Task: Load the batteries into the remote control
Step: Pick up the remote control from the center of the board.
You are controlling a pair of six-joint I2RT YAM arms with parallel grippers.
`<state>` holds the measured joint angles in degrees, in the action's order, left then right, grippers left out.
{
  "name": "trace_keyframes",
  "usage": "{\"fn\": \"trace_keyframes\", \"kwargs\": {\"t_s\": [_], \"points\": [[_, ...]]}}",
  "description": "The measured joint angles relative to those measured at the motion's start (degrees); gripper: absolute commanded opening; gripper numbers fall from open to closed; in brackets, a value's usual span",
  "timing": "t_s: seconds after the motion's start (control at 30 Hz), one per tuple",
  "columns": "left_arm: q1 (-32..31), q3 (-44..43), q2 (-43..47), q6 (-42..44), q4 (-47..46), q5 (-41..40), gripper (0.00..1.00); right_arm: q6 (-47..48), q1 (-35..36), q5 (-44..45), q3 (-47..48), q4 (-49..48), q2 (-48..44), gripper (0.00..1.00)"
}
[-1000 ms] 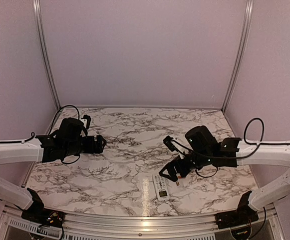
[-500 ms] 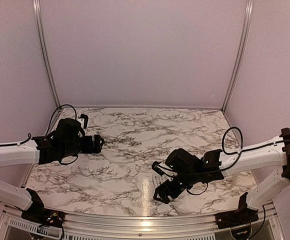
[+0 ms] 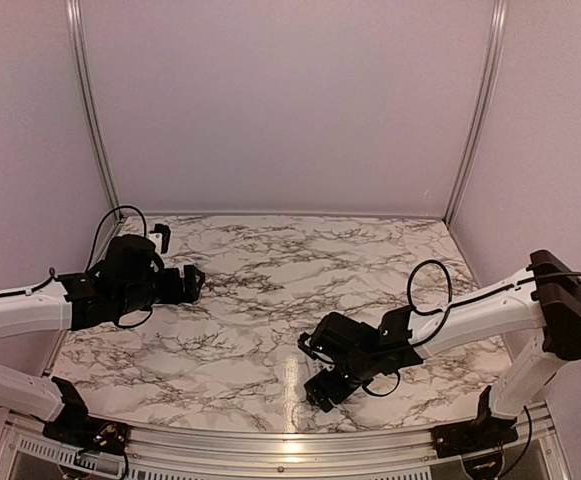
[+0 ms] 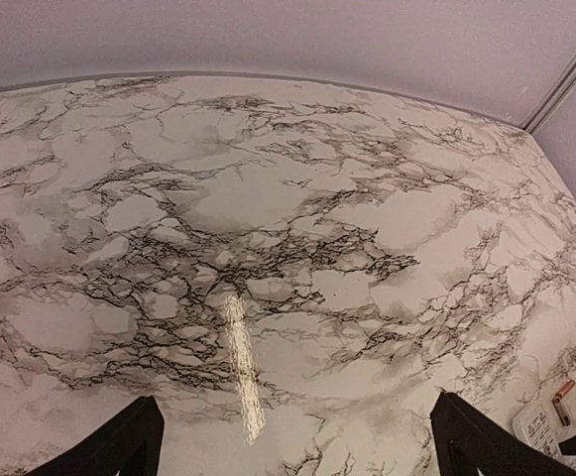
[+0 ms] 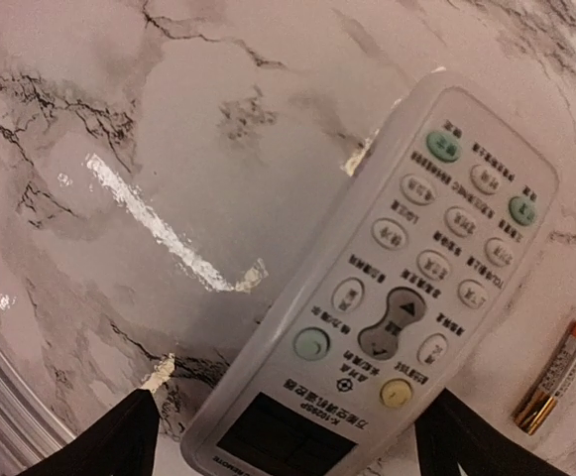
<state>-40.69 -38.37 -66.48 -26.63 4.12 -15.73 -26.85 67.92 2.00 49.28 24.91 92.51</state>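
So the remote control (image 5: 377, 297) is lying buttons-up close to the near edge of the tabletop (image 4: 268, 198), a bit right of the middle. One battery (image 5: 557, 377) sits on the marble just beside it, not touching. We only spot that one in full; the second just peeks in at the right edge of the right wrist view.

What's changed: a second ago the right gripper (image 3: 321, 386) was hovering further in from the near edge, beside the remote. It has swung down over it since, so the overhead view now hides the handset almost entirely. In the wrist view its fingers (image 5: 119, 436) are spread wide either side of the display end, gripping nothing yet. The left gripper (image 3: 192, 280) has eased back a touch toward the left edge, also spread wide and empty.

We reckon this is the approach for a pickup. Since the battery recess should be on the underside, the remote needs flipping before anything goes in.
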Motion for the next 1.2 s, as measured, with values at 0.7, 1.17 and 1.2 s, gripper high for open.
{"fn": "trace_keyframes", "kwargs": {"t_s": [0.7, 1.17, 1.2], "points": [[-0.04, 8.83, 10.45, 2.34, -7.08, 4.37, 0.99, 12.92, 0.17, -0.96, 4.7, -2.45, 5.73, 0.4], [-3.8, 13.99, 20.85, 9.44, -17.11, 11.61, 0.99, 16.5, -3.78, -15.06, 4.35, -4.31, -1.88, 0.31], [-4.59, 13.86, 20.46, 10.54, -17.11, 11.3, 0.99, 16.61, -5.09, -16.2, 4.22, -4.7, -3.5, 0.31]]}}
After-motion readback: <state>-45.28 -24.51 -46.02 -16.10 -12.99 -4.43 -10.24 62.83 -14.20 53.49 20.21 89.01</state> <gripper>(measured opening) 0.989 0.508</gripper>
